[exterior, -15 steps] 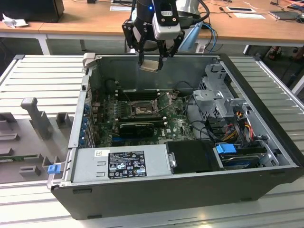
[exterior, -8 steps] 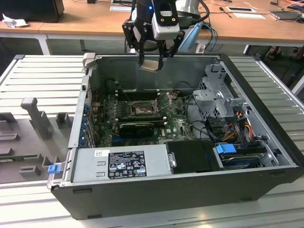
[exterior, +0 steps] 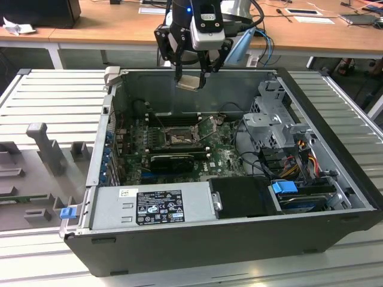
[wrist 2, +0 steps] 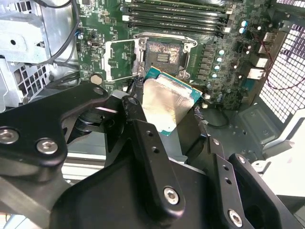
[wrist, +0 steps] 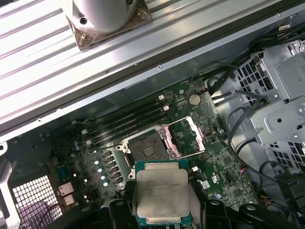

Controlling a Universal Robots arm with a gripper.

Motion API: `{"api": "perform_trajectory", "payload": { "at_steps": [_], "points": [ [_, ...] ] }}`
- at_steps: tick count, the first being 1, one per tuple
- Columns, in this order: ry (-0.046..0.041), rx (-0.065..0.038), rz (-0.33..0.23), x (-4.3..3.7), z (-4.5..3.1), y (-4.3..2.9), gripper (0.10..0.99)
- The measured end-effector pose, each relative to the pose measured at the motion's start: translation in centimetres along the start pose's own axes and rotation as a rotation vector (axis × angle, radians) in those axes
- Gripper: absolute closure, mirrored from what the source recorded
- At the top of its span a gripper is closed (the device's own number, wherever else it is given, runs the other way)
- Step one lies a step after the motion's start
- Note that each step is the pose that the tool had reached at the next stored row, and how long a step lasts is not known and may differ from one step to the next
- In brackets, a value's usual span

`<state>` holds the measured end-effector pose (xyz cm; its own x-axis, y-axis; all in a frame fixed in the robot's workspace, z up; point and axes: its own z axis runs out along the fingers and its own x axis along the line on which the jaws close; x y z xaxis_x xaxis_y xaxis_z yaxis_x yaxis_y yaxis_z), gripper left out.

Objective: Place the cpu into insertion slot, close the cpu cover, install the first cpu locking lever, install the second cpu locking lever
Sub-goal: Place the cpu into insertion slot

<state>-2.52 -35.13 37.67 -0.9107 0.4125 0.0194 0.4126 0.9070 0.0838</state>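
While clamped on cpu [exterior: 189, 83], end effector [exterior: 191, 79] hangs over case [exterior: 239, 242]; insertion slot [exterior: 178, 139] uncovered; power-supply label [exterior: 160, 206] illegible.

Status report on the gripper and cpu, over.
The gripper shut on the cpu, above the open case. Bare insertion slot, cpu cover swung open. Nothing seen between cpu and slot.

Ribbed grey metal table [exterior: 54, 89]; long wooden desk [exterior: 108, 27] behind, white papers [exterior: 314, 19] on it.
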Motion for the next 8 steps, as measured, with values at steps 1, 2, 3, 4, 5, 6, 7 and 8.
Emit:
{"api": "perform_trajectory", "payload": {
  "at_steps": [1, 2, 3, 4, 5, 6, 7, 8],
  "points": [
    [-0.0005, 0.0, 0.006, 0.0, 0.0, 0.0, 0.557],
    [-0.0009, 0.0, 0.012, 0.0, 0.0, 0.0, 0.557],
    [-0.0016, 0.0, 0.019, 0.0, 0.0, 0.0, 0.557],
    [-0.0023, -0.001, 0.028, 0.0, 0.0, 0.0, 0.557],
    [-0.0028, -0.001, 0.033, 0.0, 0.0, 0.0, 0.557],
    [-0.0034, -0.001, 0.04, 0.0, 0.0, 0.0, 0.557],
    [-0.0039, -0.001, 0.046, 0.0, 0.0, 0.0, 0.557],
    [-0.0046, -0.001, 0.053, 0.0, 0.01, 0.0, 0.557]
  ]
}}
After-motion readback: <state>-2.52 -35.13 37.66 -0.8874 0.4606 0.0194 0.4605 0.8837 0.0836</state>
